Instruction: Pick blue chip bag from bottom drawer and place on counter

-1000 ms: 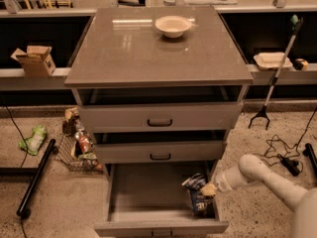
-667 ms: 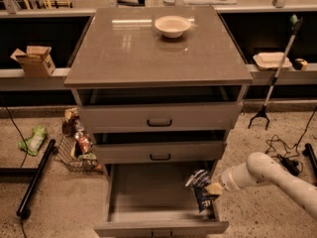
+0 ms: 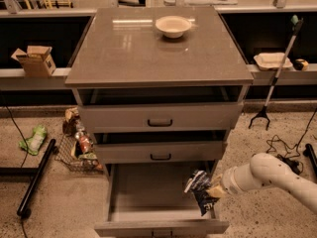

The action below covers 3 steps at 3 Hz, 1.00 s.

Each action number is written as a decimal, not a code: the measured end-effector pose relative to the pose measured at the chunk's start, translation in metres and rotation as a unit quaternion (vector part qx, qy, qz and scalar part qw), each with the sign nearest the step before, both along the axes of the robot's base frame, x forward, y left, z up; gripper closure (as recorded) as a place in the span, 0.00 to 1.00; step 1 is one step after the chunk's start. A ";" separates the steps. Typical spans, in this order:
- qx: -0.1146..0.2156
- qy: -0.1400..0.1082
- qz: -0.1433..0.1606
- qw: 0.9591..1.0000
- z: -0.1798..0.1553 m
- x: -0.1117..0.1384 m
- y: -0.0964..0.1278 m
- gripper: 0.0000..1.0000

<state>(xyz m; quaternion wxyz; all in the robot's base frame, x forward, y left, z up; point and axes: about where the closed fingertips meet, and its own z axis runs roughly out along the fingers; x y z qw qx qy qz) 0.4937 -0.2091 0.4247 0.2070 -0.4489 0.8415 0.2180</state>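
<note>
The blue chip bag (image 3: 200, 190) is dark blue with white print and hangs crumpled over the right side of the open bottom drawer (image 3: 148, 190). My gripper (image 3: 212, 188) comes in from the right on a white arm and is shut on the bag's right edge, holding it above the drawer floor. The counter (image 3: 143, 48) is the glossy grey-brown slab on top of the cabinet, with a white bowl (image 3: 173, 26) near its back.
Two black-handled drawers (image 3: 159, 118) stand partly pulled out above the bottom one. A wire basket of snacks (image 3: 77, 145) and a green bag (image 3: 33, 139) lie on the floor at left. A grabber pole (image 3: 277, 71) leans at right. Cables (image 3: 287, 150) lie near my arm.
The gripper has lifted the blue chip bag a little higher off the drawer floor and drawn it slightly to the right. The arm has pulled back with it.
</note>
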 end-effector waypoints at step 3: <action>-0.047 -0.165 0.060 0.983 0.160 0.031 0.011 1.00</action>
